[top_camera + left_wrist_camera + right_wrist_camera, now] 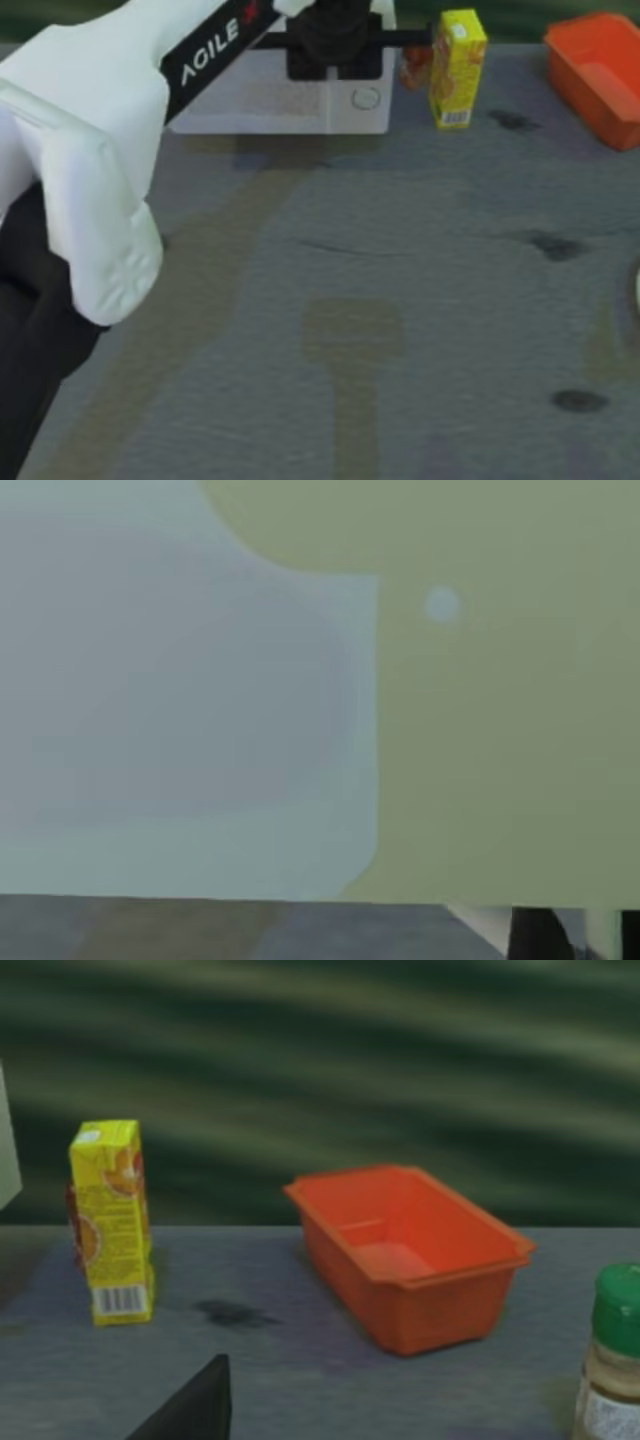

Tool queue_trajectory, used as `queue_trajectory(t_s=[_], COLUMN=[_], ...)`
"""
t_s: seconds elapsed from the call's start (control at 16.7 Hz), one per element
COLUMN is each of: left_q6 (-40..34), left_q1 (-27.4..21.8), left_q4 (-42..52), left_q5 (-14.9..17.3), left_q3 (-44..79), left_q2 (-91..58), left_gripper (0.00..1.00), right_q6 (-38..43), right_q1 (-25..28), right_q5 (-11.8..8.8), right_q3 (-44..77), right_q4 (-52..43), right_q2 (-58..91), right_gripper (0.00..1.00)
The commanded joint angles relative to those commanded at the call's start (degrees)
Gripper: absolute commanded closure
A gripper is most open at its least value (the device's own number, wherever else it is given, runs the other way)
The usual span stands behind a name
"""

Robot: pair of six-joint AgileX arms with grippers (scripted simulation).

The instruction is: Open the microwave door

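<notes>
Microwave [300, 105] sits at the far edge of the table [420, 300], left of the yellow juice carton [457, 68]. The left arm reaches across from the near left, and the left gripper [335, 40] is close in front of the microwave, near its right front corner above the round knob [366, 98]. Whether its fingers are spread or pressed together cannot be told. The left wrist view is filled at very close range by a pale panel [180, 700], apparently the microwave's front, so the microwave door cannot be made out clearly. Beyond the carton, further from the microwave, stands the orange bin [598, 72], with a green-capped jar [612, 1360] nearer the camera in the right wrist view. The right gripper is out of sight but for a black finger at the bottom of the right wrist view.
</notes>
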State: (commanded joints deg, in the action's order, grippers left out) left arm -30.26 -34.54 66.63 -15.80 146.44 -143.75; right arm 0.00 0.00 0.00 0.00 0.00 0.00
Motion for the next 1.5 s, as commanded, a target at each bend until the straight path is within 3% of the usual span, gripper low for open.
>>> queue_trajectory(t_s=[0.42, 1.5], left_q6=[-1.0, -1.01], left_q1=[-0.25, -0.25], left_q4=[-7.03, -7.08], left_q5=[-0.94, -0.94], left_q3=[-14.87, -14.95], left_q2=[7.42, 7.47], left_gripper=[1.0, 1.0], right_q6=[0.0, 0.0], right_q1=[0.0, 0.0], right_q5=[0.0, 0.0], right_q3=[0.0, 0.0], right_q4=[0.0, 0.0], right_q2=[0.0, 0.0], right_gripper=[0.0, 0.0])
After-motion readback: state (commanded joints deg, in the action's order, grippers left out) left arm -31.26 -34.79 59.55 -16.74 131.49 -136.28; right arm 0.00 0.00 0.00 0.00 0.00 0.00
